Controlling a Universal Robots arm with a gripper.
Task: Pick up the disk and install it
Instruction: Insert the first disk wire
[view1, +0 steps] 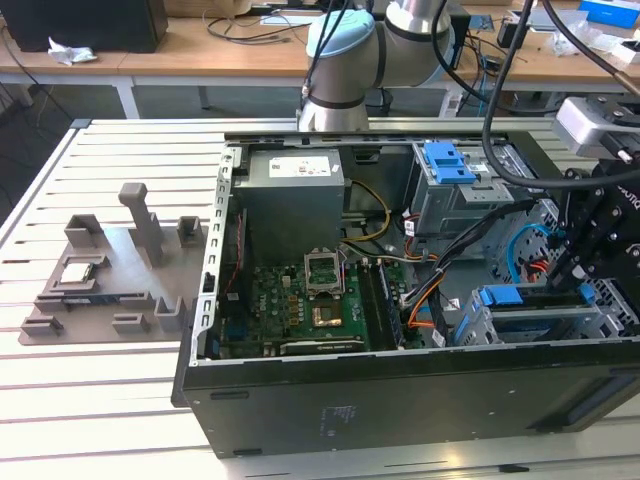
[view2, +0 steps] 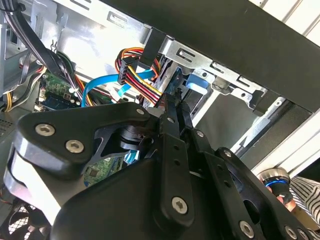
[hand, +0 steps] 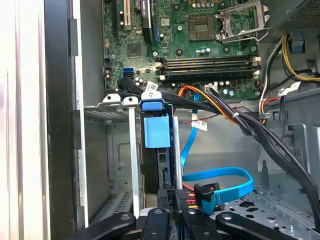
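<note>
Inside the open computer case (view1: 300, 400), at the corner toward the exterior view's right, the gripper (hand: 167, 210) is reaching down over the lower drive cage (hand: 131, 150). In the first wrist view its black fingers (hand: 161, 190) are closing in on a thin dark edge that is running straight away from them to a blue tab (hand: 156, 131) at the far end. I am judging this to be the disk (hand: 167, 165), standing on edge with its blue carrier rails, part-way seated in the cage slot; whether the fingers are actually pinching it or merely resting against it I cannot tell, since the contact point is hiding behind the linkages. The second wrist view is showing the same fingers (view2: 172, 125) pointing into the silver cage wall (view2: 200, 60), with a bundle of coloured power wires (view2: 137, 75) and a flat blue data cable (view2: 100, 82) lying just beside them.

The disk's long axis is lying in line with the gripper's own reach, so it is extending directly ahead of the tool toward the motherboard (hand: 200, 50). In the exterior view the blue caddy (view1: 448, 160) atop the upper bay is sitting well apart, toward the case's far side.
</note>
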